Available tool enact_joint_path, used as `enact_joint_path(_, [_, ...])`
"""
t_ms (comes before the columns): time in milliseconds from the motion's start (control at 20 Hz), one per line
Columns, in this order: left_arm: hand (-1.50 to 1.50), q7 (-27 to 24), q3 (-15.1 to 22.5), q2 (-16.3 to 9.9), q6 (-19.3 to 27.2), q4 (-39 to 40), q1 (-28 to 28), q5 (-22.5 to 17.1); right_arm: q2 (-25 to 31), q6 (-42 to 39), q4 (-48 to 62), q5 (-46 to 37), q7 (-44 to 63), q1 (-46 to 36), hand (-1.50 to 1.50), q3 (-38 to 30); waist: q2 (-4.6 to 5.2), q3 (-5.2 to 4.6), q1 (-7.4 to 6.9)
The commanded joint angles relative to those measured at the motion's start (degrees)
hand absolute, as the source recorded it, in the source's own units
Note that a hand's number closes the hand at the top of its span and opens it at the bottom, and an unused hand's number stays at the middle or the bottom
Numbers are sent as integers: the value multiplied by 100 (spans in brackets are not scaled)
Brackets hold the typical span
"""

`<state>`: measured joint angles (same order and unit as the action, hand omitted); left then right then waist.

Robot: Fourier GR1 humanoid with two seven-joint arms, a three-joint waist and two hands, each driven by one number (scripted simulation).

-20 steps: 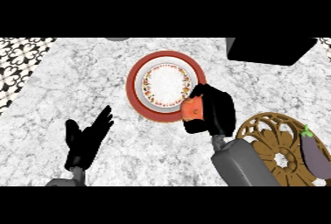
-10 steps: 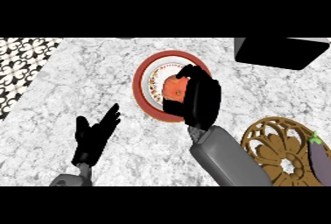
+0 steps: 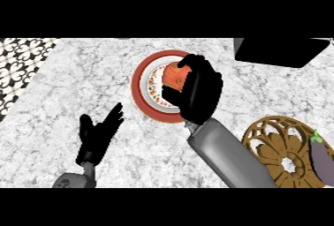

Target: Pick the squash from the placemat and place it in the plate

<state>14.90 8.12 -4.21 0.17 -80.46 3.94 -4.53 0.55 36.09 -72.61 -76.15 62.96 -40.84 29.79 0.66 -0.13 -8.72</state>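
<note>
A: While the right hand (image 3: 199,90) sits over the plate (image 3: 145,84), where's the squash (image 3: 175,75)?

B: Orange thing, in that hand, over the white middle of the plate. Fingers (image 3: 195,64) curl round its far side, so it's pinched in the curl. Can't tell if it touches the plate or hangs just above.

A: Plate?

B: Round, red rim, white centre with a patterned ring. Far middle of the counter (image 3: 78,88), grey-white marble. The right hand and its grey forearm (image 3: 228,154) cover the plate's right half.

A: Left hand (image 3: 98,132)?

B: Near left, over bare counter, well apart from the plate. Fingers straight and spread, pointing far-right, holding nothing.

A: Placemat (image 3: 284,150)?

B: Near right, brown round openwork one, just beside the right forearm. A purple eggplant (image 3: 321,154) with a green stem lies on its right side, cut off by the edge of view.

A: Anything else?

B: Black boxy object (image 3: 280,50) far right, apart from the plate. Black-and-white patterned surface (image 3: 20,66) along the far left edge, beyond the counter's edge.

A: Squash shape?

B: Mostly hidden by the hand; only an orange patch shows, with a darker spot on it.
</note>
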Motion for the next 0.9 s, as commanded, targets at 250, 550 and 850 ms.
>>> enact_joint_path(250, [0, 40, -196, -58, 89, 71, 124, -34, -52, 1085, 926, -1074, 1542, -301, 150, -431, 65, 12, 223])
enact_joint_path(550, [0, -54, -14, 146, 245, 96, -61, 112, -52, 1699, 1404, -1313, 1670, -194, 150, -605, 53, 22, 285])
enact_joint_path(850, [0, -89, -287, -38, 152, 48, 72, -46, -52, 2369, 2221, -1251, 1380, -400, 150, -1044, 67, 22, 327])
